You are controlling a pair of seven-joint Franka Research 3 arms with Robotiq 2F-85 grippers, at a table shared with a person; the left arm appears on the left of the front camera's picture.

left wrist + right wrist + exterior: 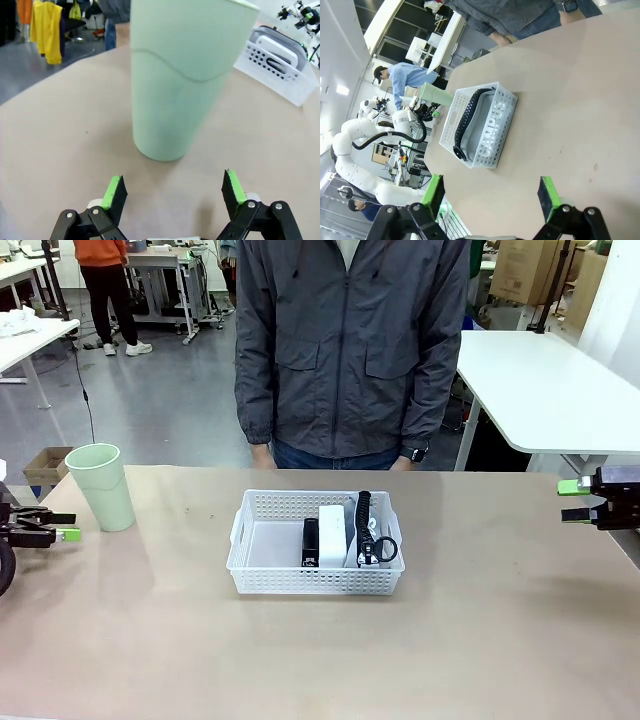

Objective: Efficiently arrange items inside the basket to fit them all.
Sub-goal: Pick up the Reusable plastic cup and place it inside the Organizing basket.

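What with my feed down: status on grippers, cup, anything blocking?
Left gripper open, facing cup, not touching. Right gripper open, empty. Cup outside basket. Path unobstructed.

Basket [262, 580]: white, shallow, lattice sides, handle cut-outs; sits mid-bench [480, 630]; left part of floor bare.
Black stapler [310, 540]: inside basket near middle, lying front-to-back.
Small white box [332, 528]: just right of stapler.
Grey "CAMPUS" pouch [479, 120]: standing on edge along basket's right wall, black strap [364, 512] draped over top.
Pale green cup [101, 488]: upright on bench, outside basket, well off to its left.
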